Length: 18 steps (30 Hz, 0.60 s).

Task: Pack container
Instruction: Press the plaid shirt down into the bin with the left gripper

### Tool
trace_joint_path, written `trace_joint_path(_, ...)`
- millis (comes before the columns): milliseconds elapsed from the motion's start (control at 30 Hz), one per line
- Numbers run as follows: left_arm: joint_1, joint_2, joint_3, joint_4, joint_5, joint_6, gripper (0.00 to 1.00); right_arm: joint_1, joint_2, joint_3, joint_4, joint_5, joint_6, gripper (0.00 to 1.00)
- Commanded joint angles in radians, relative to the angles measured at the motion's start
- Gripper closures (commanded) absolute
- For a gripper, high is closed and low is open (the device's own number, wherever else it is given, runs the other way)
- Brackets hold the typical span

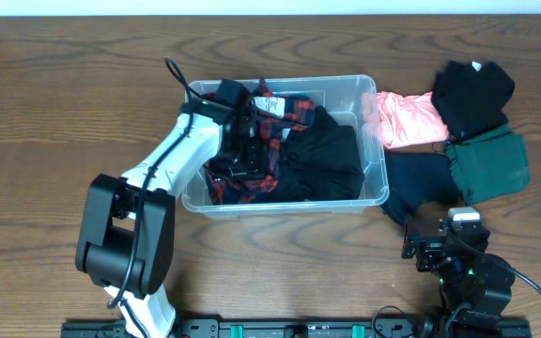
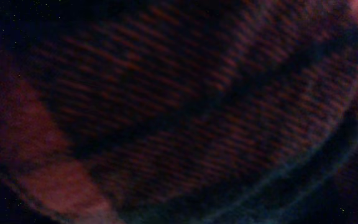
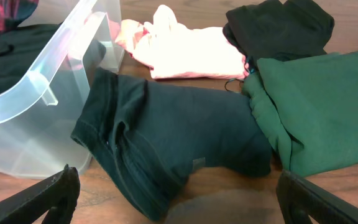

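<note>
The left claw (image 1: 242, 143) sits buried in the plaid shirt (image 1: 294, 107) inside the container (image 1: 368, 84), likely seating it (spread: cannot tell), while the right claw (image 3: 179, 191) hovers wide.

The container (image 1: 289, 208) sits centrally on the table (image 1: 64, 113), clothing (image 1: 332, 160) inside, left gripper (image 1: 244, 145) among it; loose garments (image 1: 407, 120) lie right of it, right gripper (image 3: 176, 196) before them.

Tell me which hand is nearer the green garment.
Right. The right hand is close in front of the green garment; the left hand is down among the clothes inside the container, far to the garment's left.
</note>
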<state>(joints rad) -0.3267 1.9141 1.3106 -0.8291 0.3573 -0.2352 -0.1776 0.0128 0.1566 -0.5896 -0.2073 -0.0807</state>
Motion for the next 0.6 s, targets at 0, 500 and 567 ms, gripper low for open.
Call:
trace_joint_path(0,0.077,0.148,-0.067,0.047,-0.134,0.025,0.34,0.002,-0.004,-0.002,-0.002,-0.006,-0.003,0.01)
trace_joint_path(500,0.202,0.13,0.088,-0.035,-0.194,0.295,0.3,0.002,-0.004,-0.002,-0.002,-0.006,-0.003,0.01)
trace_joint_path(567,0.204,0.13,0.132,-0.073,-0.188,0.294,0.3,0.002,-0.004,-0.002,-0.002,-0.006,-0.003,0.01)
